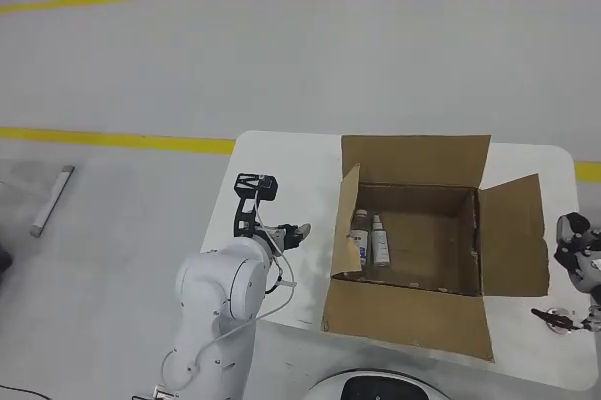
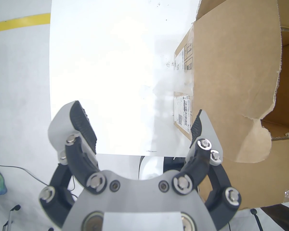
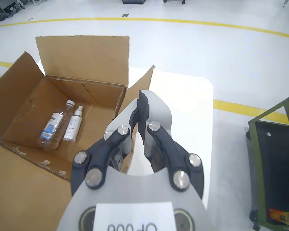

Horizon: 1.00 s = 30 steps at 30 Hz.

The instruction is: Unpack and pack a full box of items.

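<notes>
Brown box (image 1: 415, 160); white table (image 1: 280, 170); yellow floor line (image 1: 100, 137).

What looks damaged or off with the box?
On the cardboard box, one side flap has a ragged, torn edge with a chunk missing, and shreds of torn paper cling to the near rim. Inside, the clear bottle and spray bottle lie on their sides; no spill visible.

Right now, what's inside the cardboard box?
Two bottles lie side by side on the floor of the cardboard box: a clear bottle and a white spray bottle. The floor strip against the box's near wall is hidden.
</notes>
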{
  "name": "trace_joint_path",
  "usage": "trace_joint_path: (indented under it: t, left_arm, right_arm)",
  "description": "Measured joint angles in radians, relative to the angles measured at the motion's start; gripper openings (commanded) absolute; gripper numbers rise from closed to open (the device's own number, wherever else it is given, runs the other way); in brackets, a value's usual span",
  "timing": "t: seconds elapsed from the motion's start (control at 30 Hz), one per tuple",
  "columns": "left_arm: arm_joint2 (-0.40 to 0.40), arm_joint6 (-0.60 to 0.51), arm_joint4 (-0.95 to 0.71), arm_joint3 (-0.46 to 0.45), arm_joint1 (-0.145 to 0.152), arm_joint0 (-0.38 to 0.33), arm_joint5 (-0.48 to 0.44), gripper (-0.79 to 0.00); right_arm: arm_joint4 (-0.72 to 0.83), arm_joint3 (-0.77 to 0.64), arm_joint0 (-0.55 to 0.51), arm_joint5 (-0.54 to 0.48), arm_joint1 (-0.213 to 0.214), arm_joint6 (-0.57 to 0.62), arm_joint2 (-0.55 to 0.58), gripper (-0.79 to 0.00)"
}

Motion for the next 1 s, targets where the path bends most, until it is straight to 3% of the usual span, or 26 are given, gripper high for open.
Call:
trace_joint_path:
  t: [0.57, 0.77, 0.87, 1.0]
  left_arm:
    - [0.000, 0.000, 0.000, 0.000, 0.000, 0.000, 0.000, 0.000]
    - [0.000, 0.000, 0.000, 0.000, 0.000, 0.000, 0.000, 0.000]
    - [0.000, 0.000, 0.000, 0.000, 0.000, 0.000, 0.000, 0.000]
    - [0.000, 0.000, 0.000, 0.000, 0.000, 0.000, 0.000, 0.000]
  right_arm:
    - [-0.039, 0.010, 0.004, 0.004, 0.001, -0.006, 0.002, -0.785]
    - [-0.037, 0.060, 0.010, -0.034, 0.007, 0.005, 0.124, -0.785]
    - [-0.060, 0.109, -0.005, -0.102, 0.015, 0.058, 0.205, -0.785]
    - [-0.124, 0.187, -0.025, -0.218, 0.031, 0.229, 0.264, -0.785]
